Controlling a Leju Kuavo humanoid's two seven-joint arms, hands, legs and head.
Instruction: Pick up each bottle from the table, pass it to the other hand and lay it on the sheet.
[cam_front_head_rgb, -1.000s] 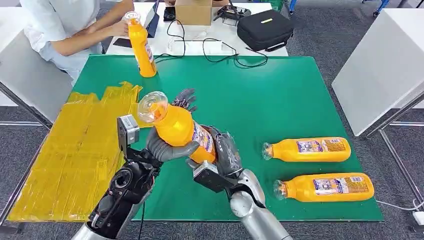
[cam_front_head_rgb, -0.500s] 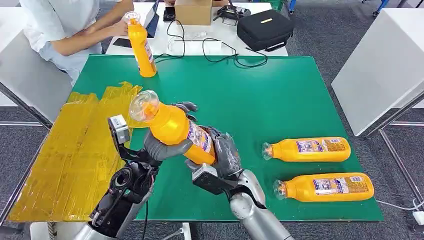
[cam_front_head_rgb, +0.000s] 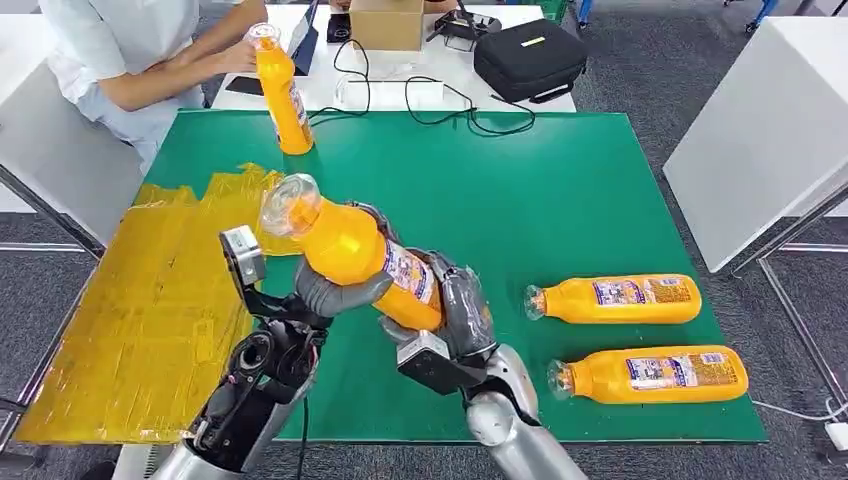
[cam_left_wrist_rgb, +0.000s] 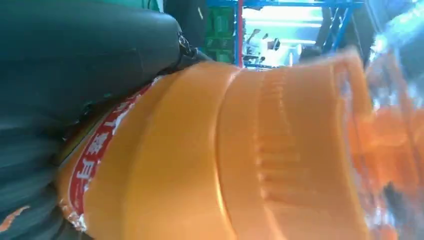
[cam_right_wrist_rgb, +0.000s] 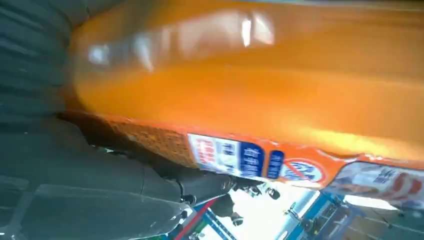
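Label: I can't read the held bottle (cam_front_head_rgb: 350, 250) print.
Hands: my left hand (cam_front_head_rgb: 335, 290) and right hand (cam_front_head_rgb: 455, 310) both grip it.
Nearby: two bottles (cam_front_head_rgb: 615, 300) lying on the surface (cam_front_head_rgb: 560, 190).

Glossy plastic bottle (cam_front_head_rgb: 355, 255), crinkled sheet (cam_front_head_rgb: 150, 300)

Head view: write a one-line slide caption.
Both robot hands, left and right, grip one orange bottle above the green table, beside the yellow sheet.
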